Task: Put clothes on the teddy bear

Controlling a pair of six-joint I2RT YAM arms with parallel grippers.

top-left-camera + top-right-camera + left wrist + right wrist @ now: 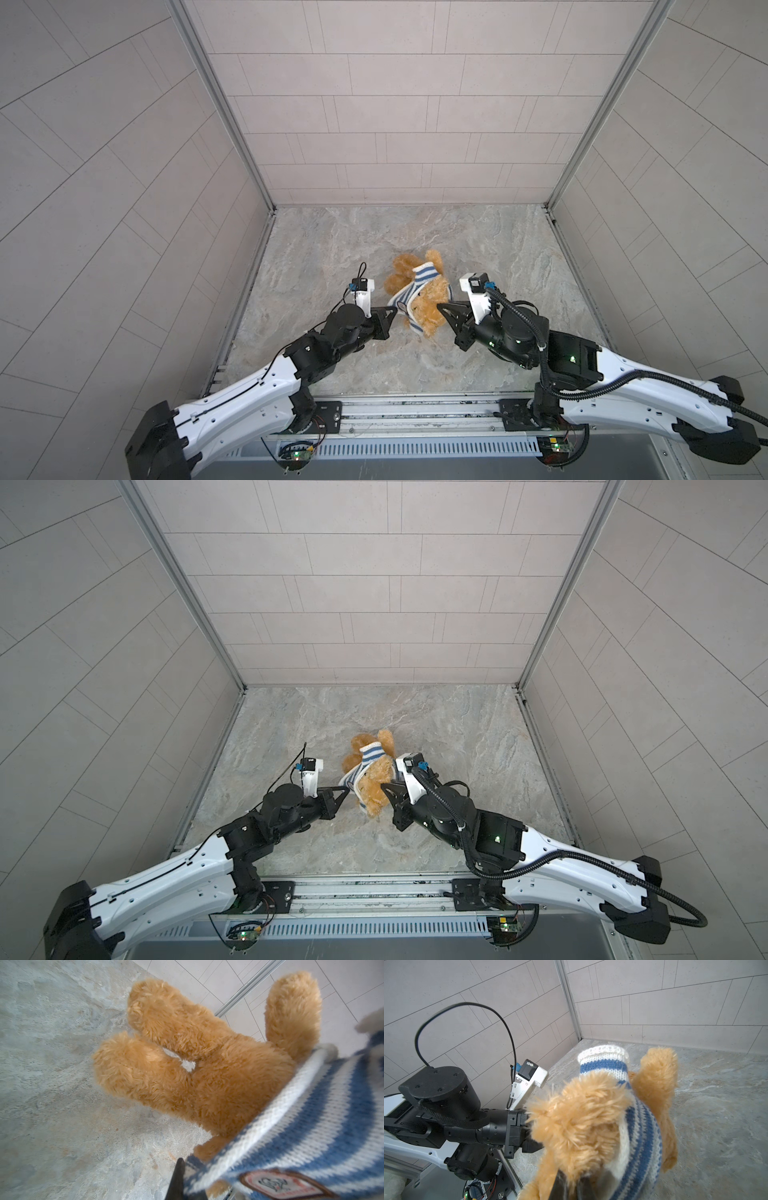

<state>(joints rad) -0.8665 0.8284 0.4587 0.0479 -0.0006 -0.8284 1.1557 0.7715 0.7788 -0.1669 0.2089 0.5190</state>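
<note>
The golden-brown teddy bear [432, 309] [374, 787] hangs between my two grippers over the marbled table. A blue-and-white striped shirt [409, 293] [365, 760] wraps part of its body. My left gripper [392, 311] [345, 789] is shut on the shirt's hem; in the left wrist view the gripper [187, 1184] pinches the shirt [311, 1126] near its badge [278, 1184], with the bear's legs [158, 1064] bare beyond. My right gripper [439, 306] [383, 786] [572, 1187] is shut on the bear's fur [581, 1126]. One empty sleeve [604, 1064] sticks up beside a bear arm [656, 1084].
Tiled walls [374, 124] close in the table [332, 249] at the back and on both sides. A metal rail [415, 409] runs along the front edge. In the right wrist view the left arm [446, 1115] sits close beside the bear.
</note>
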